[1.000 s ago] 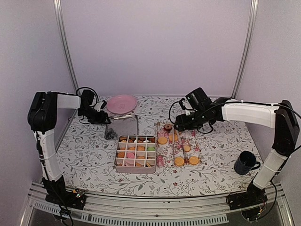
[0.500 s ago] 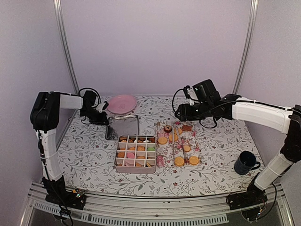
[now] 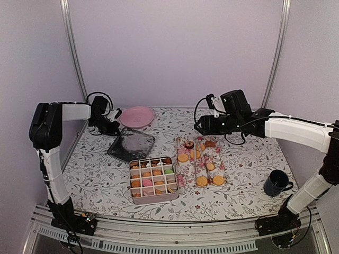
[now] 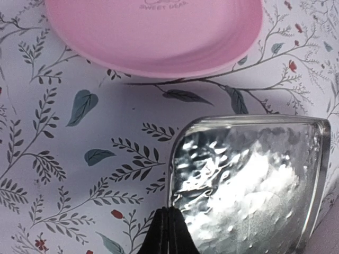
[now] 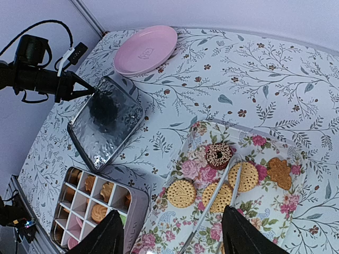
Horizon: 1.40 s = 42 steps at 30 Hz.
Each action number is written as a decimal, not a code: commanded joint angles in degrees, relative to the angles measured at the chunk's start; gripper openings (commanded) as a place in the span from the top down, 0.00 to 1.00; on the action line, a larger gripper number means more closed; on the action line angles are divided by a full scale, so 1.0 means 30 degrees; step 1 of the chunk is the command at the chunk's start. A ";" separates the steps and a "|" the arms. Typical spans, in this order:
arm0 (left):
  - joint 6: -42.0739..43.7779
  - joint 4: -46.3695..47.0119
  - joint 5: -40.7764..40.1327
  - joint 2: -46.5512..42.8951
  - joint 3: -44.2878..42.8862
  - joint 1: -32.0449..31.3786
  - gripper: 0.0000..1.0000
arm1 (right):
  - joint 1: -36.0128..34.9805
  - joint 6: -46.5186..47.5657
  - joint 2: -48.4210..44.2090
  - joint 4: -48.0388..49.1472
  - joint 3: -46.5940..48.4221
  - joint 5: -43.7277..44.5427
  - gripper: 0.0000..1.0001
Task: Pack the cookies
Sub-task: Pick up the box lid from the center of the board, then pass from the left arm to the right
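Two-arm scene, left end effector (image 4: 168, 233) clenched on tilted metal lid (image 4: 249, 185) beside pink plate (image 4: 153, 32), right end effector (image 5: 172, 219) released above cookies (image 5: 181, 193) on floral tray (image 5: 251, 140), divided box (image 3: 157, 197) nearby.

The leaf-patterned worktop (image 3: 243, 169) carries a pink plate (image 3: 136, 116), metal lid (image 3: 131, 144), divided box (image 3: 159, 199), floral tray (image 3: 188, 169) and dark mug (image 3: 276, 183).

1. Ahead of the jaws of the left gripper (image 4: 168, 235), the top edge crops the round pink plate (image 4: 153, 37).
2. At those jaws, the shiny rectangular metal lid (image 4: 249, 180) runs off the bottom edge.
3. Between the jaws of the right gripper (image 5: 172, 211), the floral rectangular tray (image 5: 197, 172) runs off below.
4. Left of them, the beige divided box (image 5: 139, 209) is cropped, partitions half hiding its cookies (image 5: 98, 212).
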<state>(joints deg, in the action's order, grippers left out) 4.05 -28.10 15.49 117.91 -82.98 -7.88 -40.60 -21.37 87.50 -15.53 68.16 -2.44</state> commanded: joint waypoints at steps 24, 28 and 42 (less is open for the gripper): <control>1.1797 -0.3576 -0.2619 -1.1457 -0.2136 -0.7252 1.00 | -0.2480 0.7939 0.6116 0.0520 0.9375 -1.0439 0.16; 1.2708 -0.2785 -0.3162 -1.2515 -0.1031 -0.8293 1.00 | -0.2901 0.8117 0.6467 0.0451 0.9240 -1.0106 0.20; 1.3605 -0.2586 -0.3559 -1.3773 0.0224 -0.9708 1.00 | -0.3671 0.8755 0.5760 0.0909 0.7941 -0.6979 0.38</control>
<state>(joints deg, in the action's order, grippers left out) 43.97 -38.35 3.70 79.26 -83.94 -35.16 -50.89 3.90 107.07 -13.82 94.78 -27.42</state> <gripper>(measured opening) 0.005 0.623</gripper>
